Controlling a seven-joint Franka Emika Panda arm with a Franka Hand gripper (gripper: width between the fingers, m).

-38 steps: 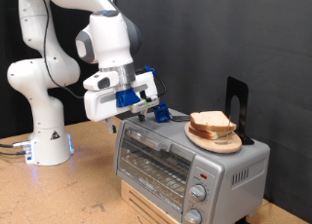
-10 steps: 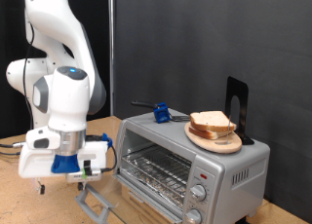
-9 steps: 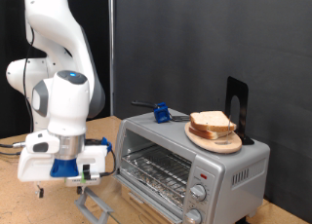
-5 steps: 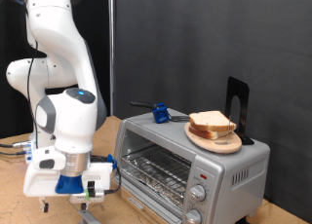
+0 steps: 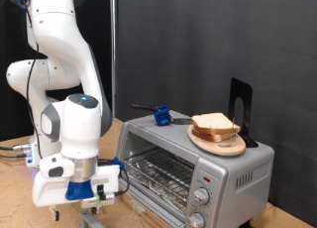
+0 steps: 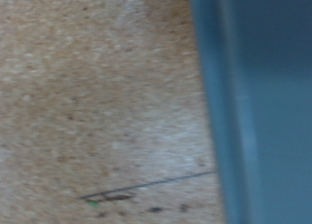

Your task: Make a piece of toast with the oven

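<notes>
The silver oven (image 5: 213, 171) stands at the exterior view's right on a wooden block, its door swung down and the wire rack (image 5: 154, 174) showing inside. On its roof a round wooden plate (image 5: 218, 141) carries the stacked pieces of toast (image 5: 215, 125). My gripper (image 5: 100, 194) hangs low at the exterior view's bottom, just left of the oven's opening and by the lowered door's edge (image 5: 92, 218). The wrist view is blurred: it shows only the wood tabletop (image 6: 97, 97) and a blue-grey surface (image 6: 258, 97) very close, with no fingers in it.
A blue-handled tool (image 5: 160, 115) lies on the oven's roof left of the plate. A black stand (image 5: 240, 107) rises at the roof's far right. The robot's base (image 5: 35, 154) and cables sit at the exterior view's left on the wooden table.
The arm has swung from above the oven down to its front left. Over the last second the gripper has sunk lower and a little right, and the oven door has come down with it.
</notes>
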